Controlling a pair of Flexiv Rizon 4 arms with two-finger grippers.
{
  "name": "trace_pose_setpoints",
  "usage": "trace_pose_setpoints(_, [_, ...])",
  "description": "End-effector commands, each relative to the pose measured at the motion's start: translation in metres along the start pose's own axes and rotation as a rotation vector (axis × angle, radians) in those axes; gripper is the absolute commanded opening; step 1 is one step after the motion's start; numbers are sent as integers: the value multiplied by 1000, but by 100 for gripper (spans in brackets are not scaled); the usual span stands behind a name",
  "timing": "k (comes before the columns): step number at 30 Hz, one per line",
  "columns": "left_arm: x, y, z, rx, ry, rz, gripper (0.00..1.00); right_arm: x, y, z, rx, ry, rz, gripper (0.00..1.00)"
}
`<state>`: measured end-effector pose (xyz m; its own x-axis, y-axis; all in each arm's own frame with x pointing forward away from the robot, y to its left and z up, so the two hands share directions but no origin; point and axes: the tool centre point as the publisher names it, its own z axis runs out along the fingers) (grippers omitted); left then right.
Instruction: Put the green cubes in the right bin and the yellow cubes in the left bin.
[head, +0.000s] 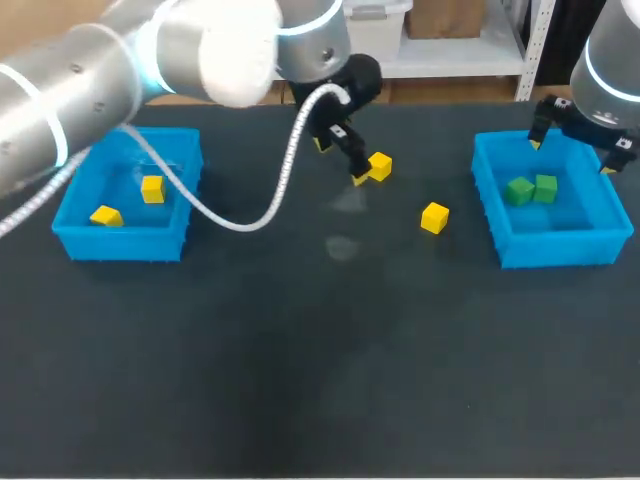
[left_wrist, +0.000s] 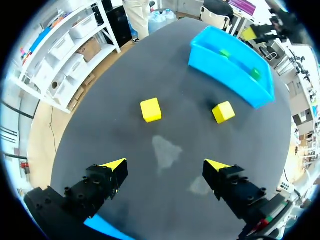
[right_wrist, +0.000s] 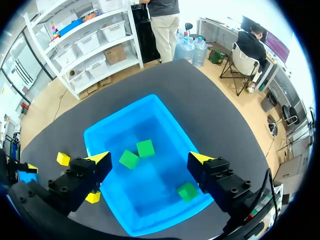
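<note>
Two yellow cubes lie on the dark table, one (head: 379, 166) (left_wrist: 150, 109) just beside my left gripper (head: 341, 160) (left_wrist: 167, 167), the other (head: 434, 217) (left_wrist: 223, 112) further right. The left gripper is open and empty, with both cubes ahead of its fingers. The left blue bin (head: 120, 243) holds two yellow cubes (head: 152, 188) (head: 106, 215). My right gripper (head: 573, 153) (right_wrist: 150, 158) hangs open and empty over the right blue bin (head: 560, 248) (right_wrist: 160, 185). Three green cubes (right_wrist: 145, 148) (right_wrist: 129, 159) (right_wrist: 187, 191) lie in that bin; the head view shows only two (head: 519, 190) (head: 545, 187).
The left arm's white cable (head: 250, 215) loops down over the table between the left bin and the loose cubes. Faint pale smudges (head: 342, 246) mark the mat near the middle.
</note>
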<state>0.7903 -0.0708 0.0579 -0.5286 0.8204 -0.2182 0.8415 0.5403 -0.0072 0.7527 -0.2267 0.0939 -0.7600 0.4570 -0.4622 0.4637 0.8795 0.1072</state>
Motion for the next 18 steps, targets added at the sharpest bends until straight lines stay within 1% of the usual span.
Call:
trace_pose_setpoints(1, [-41,5,21,2,163,-2,100,2,-2,-1,-2,-7,2,100])
trace_pose_setpoints(9, [-55,11,39,-22,199,6,100,2,-2,-1,-2,-7,2,100])
trace_pose_setpoints(13, [-62,20,50,-34,215,3,100,2,-2,-1,-2,-7,2,100])
trace_pose_setpoints(18, [-67,24,62,-32,237,7,100,2,-2,-1,-2,-7,2,100])
